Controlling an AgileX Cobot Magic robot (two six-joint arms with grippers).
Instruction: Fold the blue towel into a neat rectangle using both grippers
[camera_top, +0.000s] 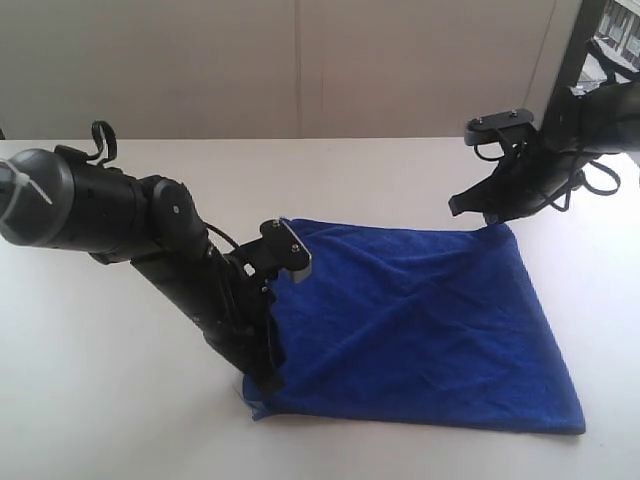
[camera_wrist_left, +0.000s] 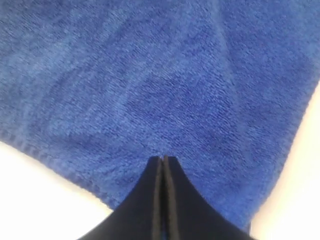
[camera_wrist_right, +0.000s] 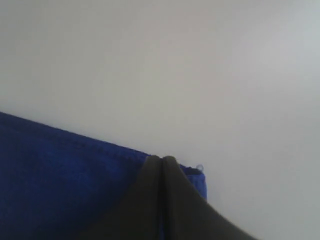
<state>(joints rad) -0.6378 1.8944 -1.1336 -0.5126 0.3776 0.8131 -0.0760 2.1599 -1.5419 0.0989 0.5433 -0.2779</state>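
While gripping the towel at two opposite corners, judging the step as pulling it taut ahead of a fold. Clamping with the left fingers, pressed together on cloth just inside the hem, at the near-left corner, lifted clear of the tabletop. Clamping with the right fingers too, closed on the far-right corner and holding it a little off the surface. Lying mostly flat otherwise, spread across the middle of the tabletop, with creases running between the two held corners.

Doing it well, probably: moving both arms together and slowly; keeping the pull even against slipping; carrying a lifted corner over in one arc rather than dragging; lining hem on hem before letting go; watching the free corners for curling under. Risking a skewed fold if pulling only along the diagonal.

Looking for writing: finding nothing readable on cloth or arms. Noting a pale speck beside the right fingers, too small for telling whether a tag. Noting a grey tube on the left arm, with no lettering showing.
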